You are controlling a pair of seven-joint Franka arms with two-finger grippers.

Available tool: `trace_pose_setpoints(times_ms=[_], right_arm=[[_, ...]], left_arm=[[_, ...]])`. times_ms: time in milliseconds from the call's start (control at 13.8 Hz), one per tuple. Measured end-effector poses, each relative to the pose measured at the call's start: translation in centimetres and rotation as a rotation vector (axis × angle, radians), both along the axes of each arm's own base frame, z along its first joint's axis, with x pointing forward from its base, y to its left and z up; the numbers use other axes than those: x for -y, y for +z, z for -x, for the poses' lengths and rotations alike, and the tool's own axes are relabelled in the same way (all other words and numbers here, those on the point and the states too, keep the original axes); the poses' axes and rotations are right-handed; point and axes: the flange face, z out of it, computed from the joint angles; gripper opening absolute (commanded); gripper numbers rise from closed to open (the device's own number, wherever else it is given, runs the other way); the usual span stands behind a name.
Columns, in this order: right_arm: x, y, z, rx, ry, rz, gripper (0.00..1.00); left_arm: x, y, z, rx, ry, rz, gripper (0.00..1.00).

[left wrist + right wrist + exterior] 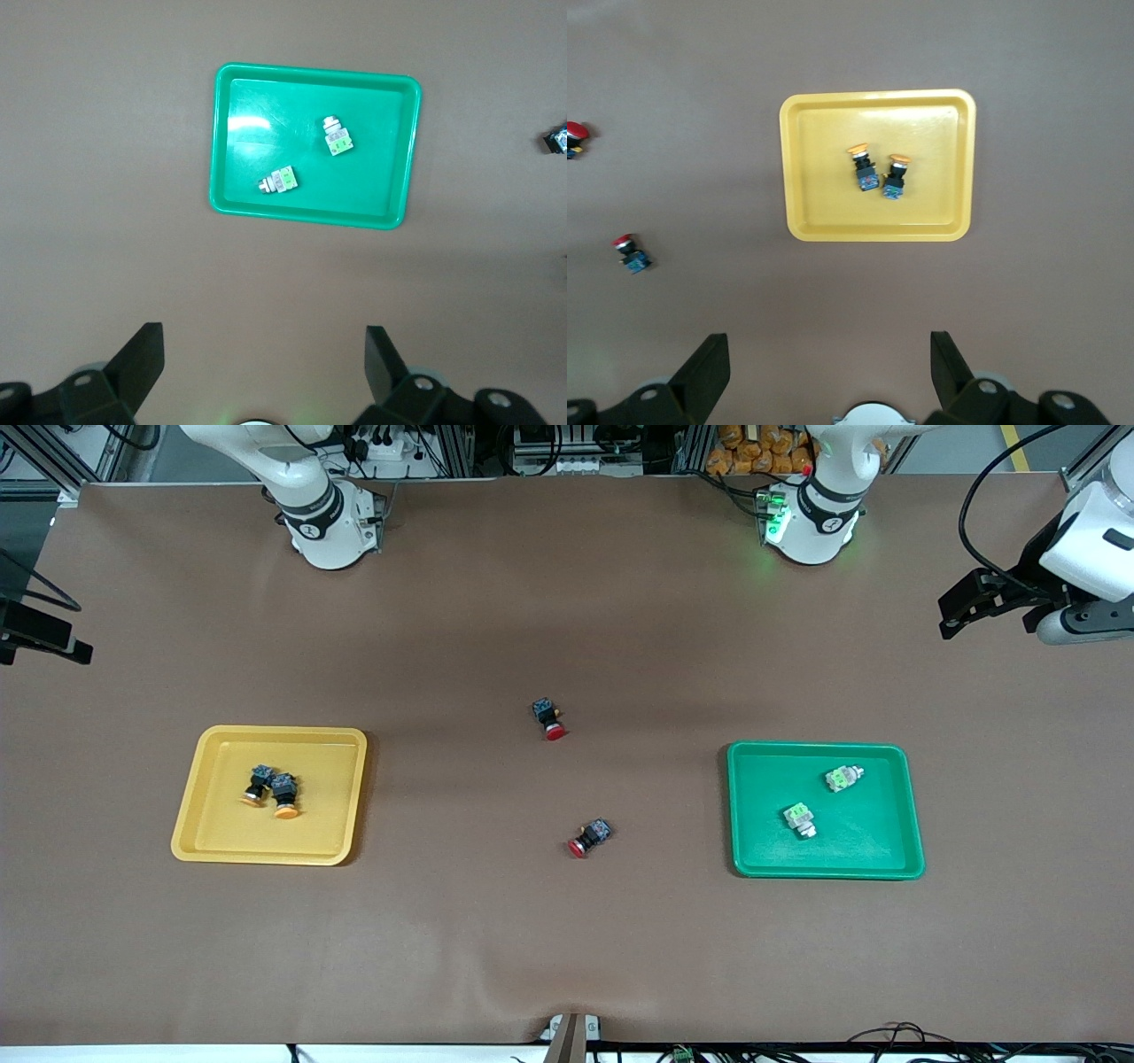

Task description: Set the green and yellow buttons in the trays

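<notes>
Two yellow buttons (pixel 258 785) (pixel 284 794) with orange-yellow caps lie side by side in the yellow tray (pixel 204 841), toward the right arm's end of the table. The green tray (pixel 886 868), toward the left arm's end, holds two pale green buttons (pixel 843 778) (pixel 800 820), lying apart. My left gripper (pixel 263 341) hangs open and empty, high over bare tabletop at its end (pixel 961 607). My right gripper (pixel 828 343) is open and empty too, high over bare tabletop at the other end (pixel 44 638). Both wrist views look down on their trays (pixel 314 217) (pixel 877 233).
Two red-capped dark buttons lie on the brown tabletop between the trays, one (pixel 550 718) farther from the front camera than the other (pixel 590 837). The arms' bases (pixel 328 522) (pixel 811 522) stand along the table's back edge.
</notes>
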Motion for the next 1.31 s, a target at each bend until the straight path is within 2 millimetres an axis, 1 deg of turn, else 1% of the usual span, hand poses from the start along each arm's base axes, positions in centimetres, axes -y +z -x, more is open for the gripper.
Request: trace_pose_setpoints(times_ms=[218,290,435,798,1089,1306], right_arm=[[-1.9,-0.3,1.9,0.047,0.035,0.019,1.0],[-2.1,-0.6,2.6,0.052,0.037,0.021,1.0],[-1.6,-0.9,3.5,0.052,0.029,0.022,1.0],[-1.3,-1.4,3.6,0.057,0.08,0.022,1.0],[-2.8,-1.4,3.6,0.056,0.112,0.037,1.0],[-2.8,-1.5,3.6,0.054,0.113,0.04,1.0]], left_arm=[[-0.1,0.1,0.0,0.003,-0.008,0.0,1.0],[-0.1,0.1,0.0,0.002,-0.028,0.0,1.0],[-0.1,0.1,-0.1,0.0,-0.072,0.0,1.0],[-0.4,0.1,-0.2,-0.007,-0.088,0.0,1.0],[-0.5,0.4,0.0,-0.01,-0.086,0.0,1.0],[-0.7,0.4,-0.1,-0.011,-0.084,0.0,1.0]])
